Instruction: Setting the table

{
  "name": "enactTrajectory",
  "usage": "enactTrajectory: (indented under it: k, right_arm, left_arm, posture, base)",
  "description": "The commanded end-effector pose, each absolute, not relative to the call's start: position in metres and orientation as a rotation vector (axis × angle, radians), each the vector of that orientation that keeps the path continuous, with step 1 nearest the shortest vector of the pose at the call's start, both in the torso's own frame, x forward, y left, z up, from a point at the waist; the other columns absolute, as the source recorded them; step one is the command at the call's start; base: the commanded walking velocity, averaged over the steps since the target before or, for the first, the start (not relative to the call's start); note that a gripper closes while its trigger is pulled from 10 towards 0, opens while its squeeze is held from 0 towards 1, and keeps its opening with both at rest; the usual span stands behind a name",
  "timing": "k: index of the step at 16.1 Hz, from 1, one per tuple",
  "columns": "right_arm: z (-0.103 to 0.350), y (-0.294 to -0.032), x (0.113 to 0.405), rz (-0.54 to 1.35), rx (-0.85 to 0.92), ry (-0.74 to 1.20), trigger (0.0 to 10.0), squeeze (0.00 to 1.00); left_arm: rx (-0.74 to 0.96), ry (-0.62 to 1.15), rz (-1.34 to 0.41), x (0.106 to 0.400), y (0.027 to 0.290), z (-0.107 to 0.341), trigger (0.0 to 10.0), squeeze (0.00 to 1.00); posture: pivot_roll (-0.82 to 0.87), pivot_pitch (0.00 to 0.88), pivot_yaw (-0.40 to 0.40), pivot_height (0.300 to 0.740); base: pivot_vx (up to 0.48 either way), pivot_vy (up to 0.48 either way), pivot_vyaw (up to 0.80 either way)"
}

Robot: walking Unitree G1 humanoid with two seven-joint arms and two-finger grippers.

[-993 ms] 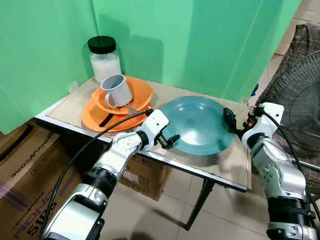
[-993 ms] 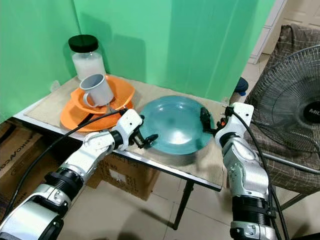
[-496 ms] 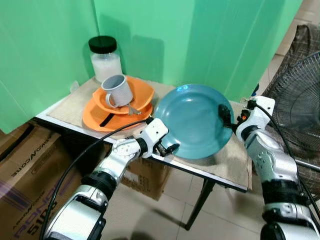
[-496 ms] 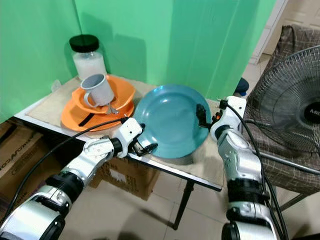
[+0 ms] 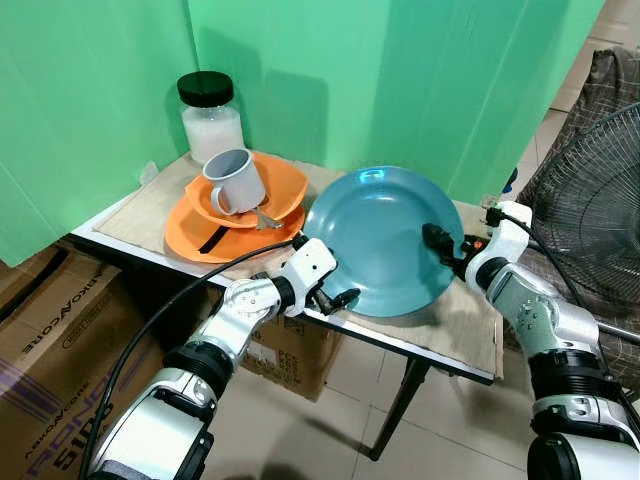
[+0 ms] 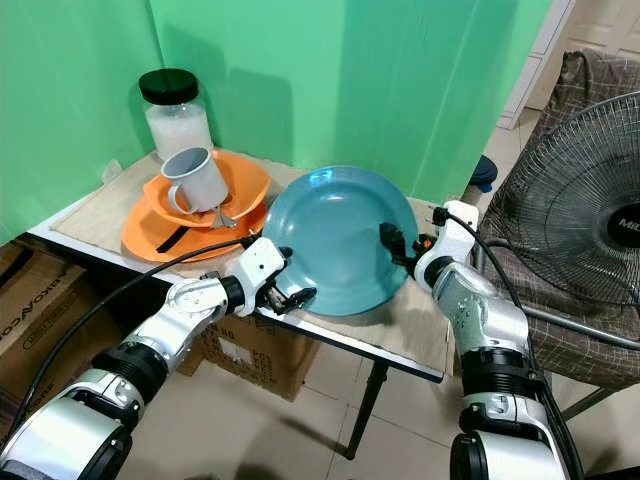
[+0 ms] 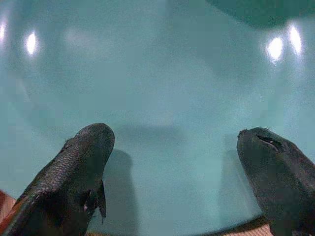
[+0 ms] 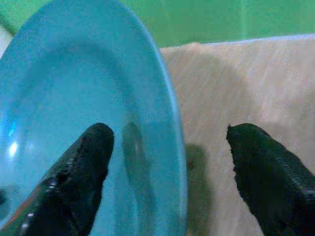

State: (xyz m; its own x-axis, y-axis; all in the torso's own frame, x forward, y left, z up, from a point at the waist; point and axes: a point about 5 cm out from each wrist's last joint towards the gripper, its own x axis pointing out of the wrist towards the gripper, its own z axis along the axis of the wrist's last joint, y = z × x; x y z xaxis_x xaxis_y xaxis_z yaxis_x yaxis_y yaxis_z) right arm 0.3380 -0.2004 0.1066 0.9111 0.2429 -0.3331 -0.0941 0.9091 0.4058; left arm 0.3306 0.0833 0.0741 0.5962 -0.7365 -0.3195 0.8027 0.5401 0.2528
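Left eye view has the blue plate (image 5: pixel 378 240) tipped right up now, its face turned toward me, where a second ago it lay flat on the desk (image 5: pixel 470 325) — so the lift is under way. Its far rim is high in the air while the near rim hangs low over the desk's front edge; whether that low rim still touches the mat I cannot tell. My left jaws (image 5: pixel 335 292) sit at the plate's lower near edge, and the left wrist view shows the two black fingers (image 7: pixel 74 172) spread wide with the glossy blue surface between them, so they are steadying the plate, not pinching it. My right jaws (image 5: pixel 447 248) have swung in from the outer rim to the plate's right side; in the right wrist view one finger (image 8: pixel 83 167) lies over the plate's face and the other (image 8: pixel 266 167) stands well behind over the tan mat, with the rim passing between them — spread around the edge, not closed on it. Off to my left the orange plates (image 5: pixel 195 225) carry the mug (image 5: pixel 235 182), with the jar (image 5: pixel 210 118) behind, all undisturbed. My read: the plate is propped between two open jaws, which is a shaky hold; I'd want the right pair closed on that rim before carrying it anywhere, or it may slide off the front edge.
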Motion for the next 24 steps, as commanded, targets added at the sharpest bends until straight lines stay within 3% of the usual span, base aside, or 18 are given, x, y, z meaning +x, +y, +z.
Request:
enactTrajectory:
  k: [1,23,24]
  right_arm:
    - [0.11,-0.202,0.339,0.189,0.422,0.386,0.0,0.0]
    - [0.104,-0.199,0.328,0.277,0.583,0.419,0.0,0.0]
    - [0.106,-0.2,0.328,0.273,0.593,0.41,0.0,0.0]
  left_arm:
    - [0.416,0.228,-0.933,0.329,0.085,0.068,10.0,0.0]
    - [0.433,0.212,-0.934,0.335,0.089,0.074,10.0,0.0]
    - [0.415,0.213,-0.932,0.336,0.088,0.075,10.0,0.17]
  posture:
    - [0.01,0.0,-0.038,0.74]
    - [0.01,0.0,-0.033,0.74]
    - [0.01,0.0,-0.033,0.74]
  base:
    - [0.0,0.0,0.0]
    - [0.0,0.0,0.0]
    - [0.0,0.0,0.0]
